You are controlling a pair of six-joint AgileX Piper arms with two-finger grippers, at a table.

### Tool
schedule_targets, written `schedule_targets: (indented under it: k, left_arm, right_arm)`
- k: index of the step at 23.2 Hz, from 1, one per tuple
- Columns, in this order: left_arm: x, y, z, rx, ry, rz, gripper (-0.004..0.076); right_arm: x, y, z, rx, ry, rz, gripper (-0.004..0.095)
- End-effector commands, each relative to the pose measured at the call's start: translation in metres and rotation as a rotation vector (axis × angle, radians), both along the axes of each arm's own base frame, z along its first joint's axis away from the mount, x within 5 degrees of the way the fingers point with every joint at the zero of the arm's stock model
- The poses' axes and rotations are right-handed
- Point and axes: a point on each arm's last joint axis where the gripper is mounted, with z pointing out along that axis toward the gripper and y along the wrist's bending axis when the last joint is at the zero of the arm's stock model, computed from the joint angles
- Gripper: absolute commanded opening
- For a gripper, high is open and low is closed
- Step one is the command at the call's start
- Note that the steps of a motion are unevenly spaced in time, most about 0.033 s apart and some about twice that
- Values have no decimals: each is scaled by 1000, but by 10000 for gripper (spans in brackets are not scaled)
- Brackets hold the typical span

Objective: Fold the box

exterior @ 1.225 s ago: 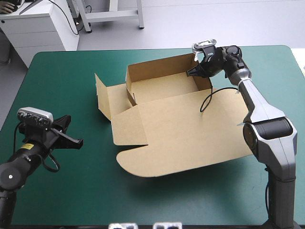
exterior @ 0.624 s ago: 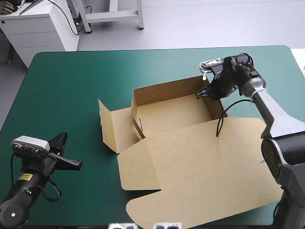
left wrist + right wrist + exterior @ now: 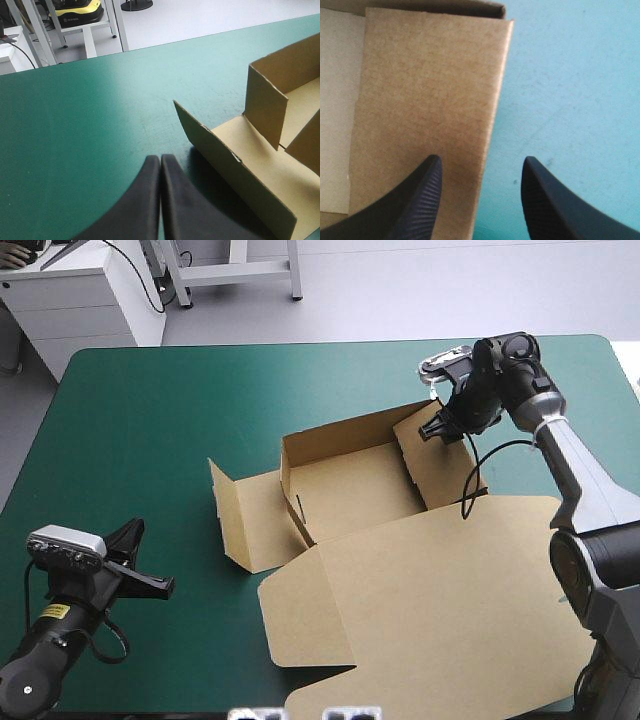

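Your box (image 3: 350,490) is half-formed: far wall up, lid flat. Right gripper (image 3: 481,160) apart astride side wall (image 3: 430,85); left gripper (image 3: 160,159) together.

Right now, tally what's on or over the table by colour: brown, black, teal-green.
Brown: 1, the box, walls partly raised, lid flat.
Black: 2, the left pincer, shut, and the right pincer, open at a box wall.
Teal-green: 1, the table cover.
Total: 4
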Motion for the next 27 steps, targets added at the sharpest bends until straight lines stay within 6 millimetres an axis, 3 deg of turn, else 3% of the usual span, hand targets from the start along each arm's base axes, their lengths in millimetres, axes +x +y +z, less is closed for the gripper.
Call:
schedule_targets:
  k: [1,11,14,20,25,27]
  left_arm:
    - [1,3,13,-36,-61,40,-9]
    - [1,3,13,-36,-61,40,-9]
    - [1,2,12,-36,-58,36,-9]
    - [1,2,12,-34,-51,28,-9]
    - [1,2,12,-35,-50,27,-9]
    - [1,2,12,-35,-50,27,-9]
  right_arm:
    - [-17,-7,42,-3,-98,0,468]
    - [-5,1,19,44,-30,5,423]
    - [3,8,-1,95,30,5,331]
    - [14,13,-27,113,97,3,323]
    - [4,8,-70,51,237,-4,309]
    - [3,7,-73,43,246,-4,252]
